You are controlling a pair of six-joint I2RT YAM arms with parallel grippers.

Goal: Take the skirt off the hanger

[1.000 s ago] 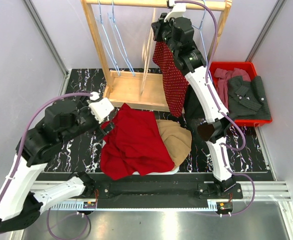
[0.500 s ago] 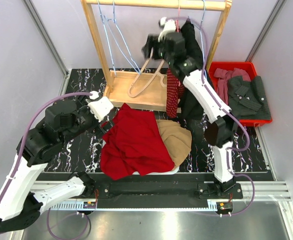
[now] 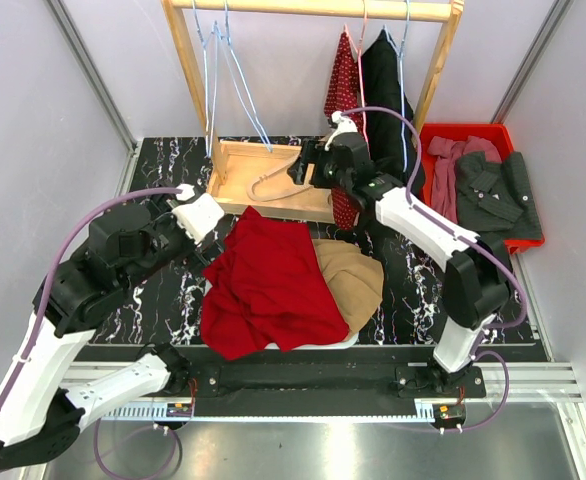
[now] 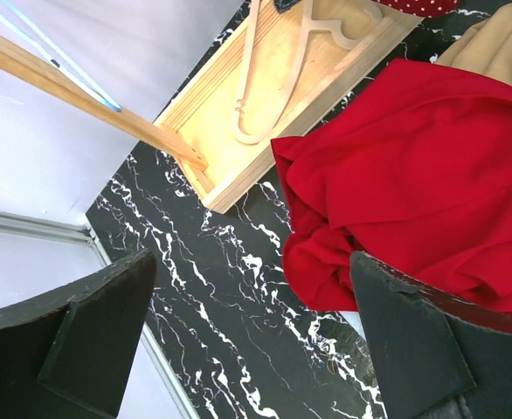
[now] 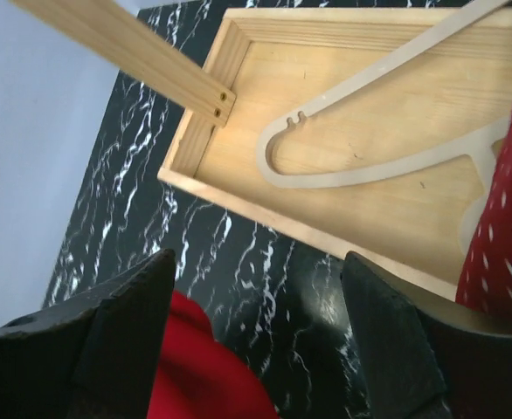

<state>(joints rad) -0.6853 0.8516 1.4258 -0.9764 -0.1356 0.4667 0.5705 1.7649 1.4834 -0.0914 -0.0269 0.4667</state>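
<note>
black marble worktop [image 3: 163, 300], wooden rack [image 3: 188, 60] far | skirt [image 3: 344, 207]: hanging from rack over tray [image 3: 243, 162] right end, touching hanger [image 5: 361, 179] lying inside | right fingers [image 5: 107, 340]: wide, empty, over tray | left fingers [image 4: 81, 332]: wide, empty | step: separating skirt from hanger | next: pinch cloth, draw rightward

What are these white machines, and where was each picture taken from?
The left arm and right arm are robot arms bolted at a marble table's near edge. One picture looks down from above; the other two come from a camera on each wrist, with the dark jaws at the bottom corners. A red cloth and a tan cloth lie on the table. A hanger lies in the rack's base, and a dotted garment hangs on the rack. Both pairs of jaws are open, holding nothing.
</note>
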